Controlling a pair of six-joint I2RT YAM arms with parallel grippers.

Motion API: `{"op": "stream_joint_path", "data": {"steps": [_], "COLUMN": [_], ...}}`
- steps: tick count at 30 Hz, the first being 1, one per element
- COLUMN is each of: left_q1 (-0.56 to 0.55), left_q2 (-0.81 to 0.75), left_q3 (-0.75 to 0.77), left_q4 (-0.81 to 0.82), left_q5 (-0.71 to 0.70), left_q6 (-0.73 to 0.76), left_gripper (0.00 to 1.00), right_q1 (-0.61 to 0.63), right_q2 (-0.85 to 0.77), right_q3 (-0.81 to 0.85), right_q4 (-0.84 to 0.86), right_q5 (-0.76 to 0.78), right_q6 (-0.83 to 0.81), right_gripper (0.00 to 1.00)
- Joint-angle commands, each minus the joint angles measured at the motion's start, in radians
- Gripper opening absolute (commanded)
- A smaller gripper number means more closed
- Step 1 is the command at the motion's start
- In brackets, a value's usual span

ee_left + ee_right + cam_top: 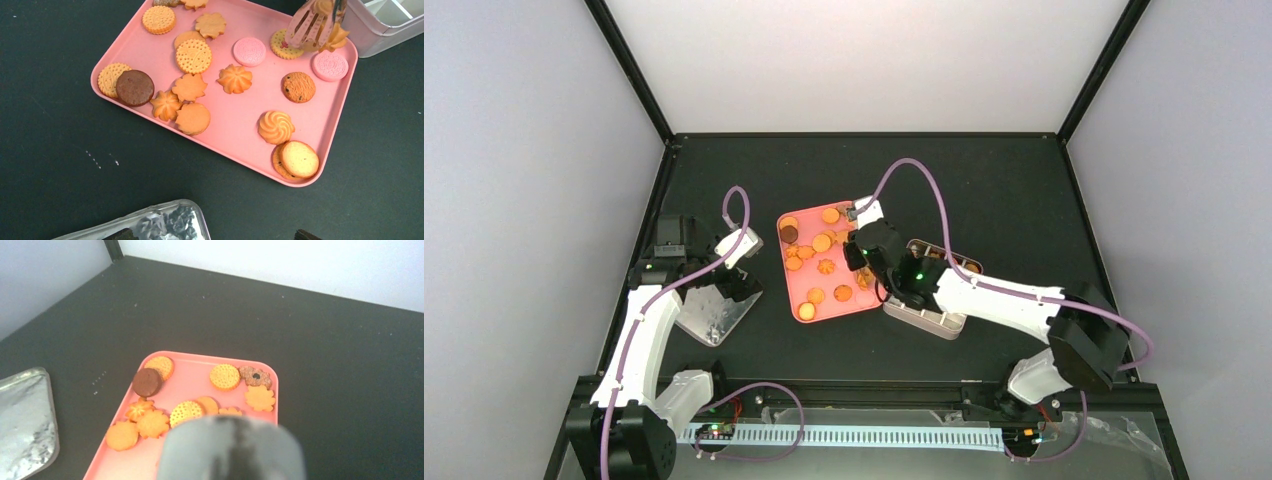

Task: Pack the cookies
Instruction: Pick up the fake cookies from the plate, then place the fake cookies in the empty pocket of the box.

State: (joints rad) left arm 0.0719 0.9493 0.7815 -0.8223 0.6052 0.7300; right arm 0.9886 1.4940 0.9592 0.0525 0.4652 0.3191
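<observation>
Our left fingers hang spread and empty above the silver metal lid. To their right, round orange, golden, brown and pink cookies lie on the pink plastic tray. Our right fingers are clenched; near them slotted tongs pinch one golden cookie beside the white box.

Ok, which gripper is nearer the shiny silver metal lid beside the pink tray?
Left. The left gripper hovers over the silver metal lid; the right gripper, holding metal tongs, is across the pink tray.
</observation>
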Motion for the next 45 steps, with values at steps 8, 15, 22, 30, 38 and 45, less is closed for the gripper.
{"op": "stream_joint_path", "data": {"steps": [8,15,22,30,38,45], "left_q1": [0.007,0.006,0.007,0.006,0.006,0.006], "left_q2": [0.000,0.002,0.002,0.003,0.005,0.009], "left_q3": [0.033,0.035,0.037,0.037,0.037,0.028], "left_q4": [-0.017,-0.017,-0.017,-0.017,-0.017,-0.012], "left_q5": [0.001,0.011,0.017,0.016,0.012,0.008], "left_q6": [0.016,0.012,0.012,0.010,0.011,0.012], "left_gripper": [0.84,0.84,0.84,0.84,0.84,0.84], "right_q1": [-0.051,-0.212,-0.310,-0.361,-0.362,-0.362], "right_q2": [-0.270,-0.450,-0.555,-0.579,-0.521,-0.495], "right_q3": [-0.017,-0.147,-0.248,-0.309,-0.310,-0.303], "right_q4": [-0.039,-0.077,-0.105,-0.095,-0.056,-0.046], "right_q5": [0.045,0.056,0.072,0.046,0.006,0.002], "right_q6": [-0.034,0.007,0.021,0.032,0.043,0.030], "right_gripper": [0.01,0.01,0.01,0.02,0.05,0.08]}}
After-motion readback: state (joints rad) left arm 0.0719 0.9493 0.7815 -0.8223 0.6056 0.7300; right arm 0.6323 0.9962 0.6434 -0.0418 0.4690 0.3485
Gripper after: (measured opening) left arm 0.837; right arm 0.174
